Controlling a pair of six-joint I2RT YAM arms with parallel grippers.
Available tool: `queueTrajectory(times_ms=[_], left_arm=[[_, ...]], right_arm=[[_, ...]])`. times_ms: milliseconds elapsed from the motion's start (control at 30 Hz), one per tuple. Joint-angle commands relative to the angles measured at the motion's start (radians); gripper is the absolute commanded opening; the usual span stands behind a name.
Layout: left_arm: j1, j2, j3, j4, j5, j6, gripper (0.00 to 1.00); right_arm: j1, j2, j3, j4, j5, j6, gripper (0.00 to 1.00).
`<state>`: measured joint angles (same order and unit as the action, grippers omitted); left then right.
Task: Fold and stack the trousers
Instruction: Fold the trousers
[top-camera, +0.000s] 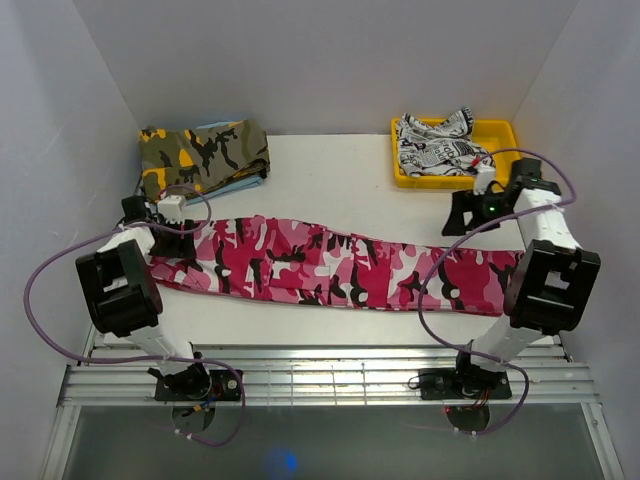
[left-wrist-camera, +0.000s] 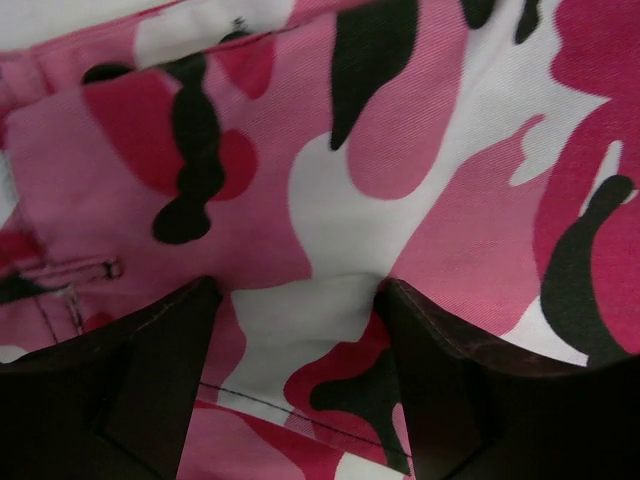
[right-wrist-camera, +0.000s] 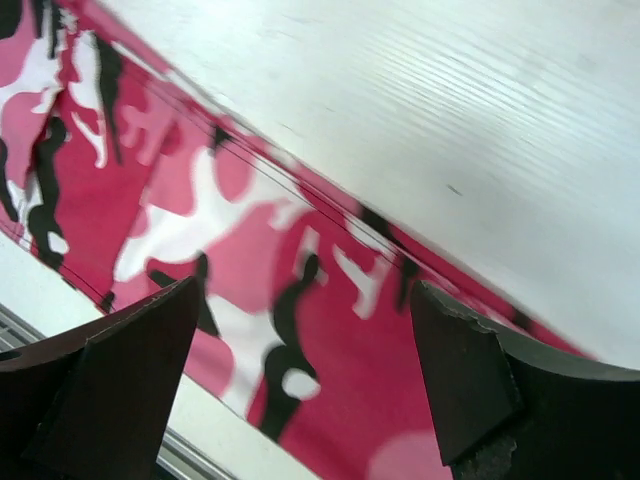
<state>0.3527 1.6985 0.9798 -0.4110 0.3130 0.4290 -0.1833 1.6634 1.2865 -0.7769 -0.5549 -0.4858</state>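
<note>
The long pink, white and black camouflage cloth trousers (top-camera: 330, 265) lie stretched flat from left to right across the near half of the white table (top-camera: 330, 180), just beyond the arm bases. The left gripper (left-wrist-camera: 295, 300) is at their left end. Its fingers are spread with the tips down at the cloth, which puckers a little between them; nothing is pinched. The right gripper (right-wrist-camera: 300, 300) hangs over the far edge of the trousers' right end, its fingers wide apart and holding nothing. At the far left lies a folded olive-and-orange camouflage garment (top-camera: 205, 155). At the far right a yellow plastic tray (top-camera: 500, 130) holds a crumpled white garment with black print (top-camera: 440, 148).
</note>
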Motion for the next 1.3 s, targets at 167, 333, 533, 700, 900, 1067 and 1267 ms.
queueTrajectory(times_ms=[167,333,533,700,900,1067,1267], left_arm=[[0.097,-0.083,-0.130,-0.092,-0.123,0.057,0.77],[0.098,-0.120,-0.104,-0.156,-0.049,0.051,0.86],[0.098,-0.178,-0.060,-0.203,0.041,0.056,0.98],[0.098,-0.233,-0.021,-0.239,0.104,0.047,0.98],[0.100,-0.281,0.030,-0.281,0.175,0.027,0.98],[0.097,-0.353,0.043,-0.282,0.239,0.025,0.98],[0.097,-0.395,0.048,-0.270,0.305,0.023,0.98]], right_arm=[[-0.339,-0.057,0.074,-0.216,0.045,-0.118,0.96],[-0.433,-0.074,0.016,-0.225,0.203,-0.187,0.99],[-0.556,0.008,-0.062,-0.165,0.253,-0.229,0.95],[-0.588,0.059,-0.113,-0.110,0.254,-0.261,0.92],[-0.588,0.108,-0.200,-0.041,0.242,-0.244,0.89],[-0.590,0.177,-0.250,0.025,0.237,-0.220,0.79],[-0.608,0.162,-0.150,-0.111,0.075,-0.263,0.10]])
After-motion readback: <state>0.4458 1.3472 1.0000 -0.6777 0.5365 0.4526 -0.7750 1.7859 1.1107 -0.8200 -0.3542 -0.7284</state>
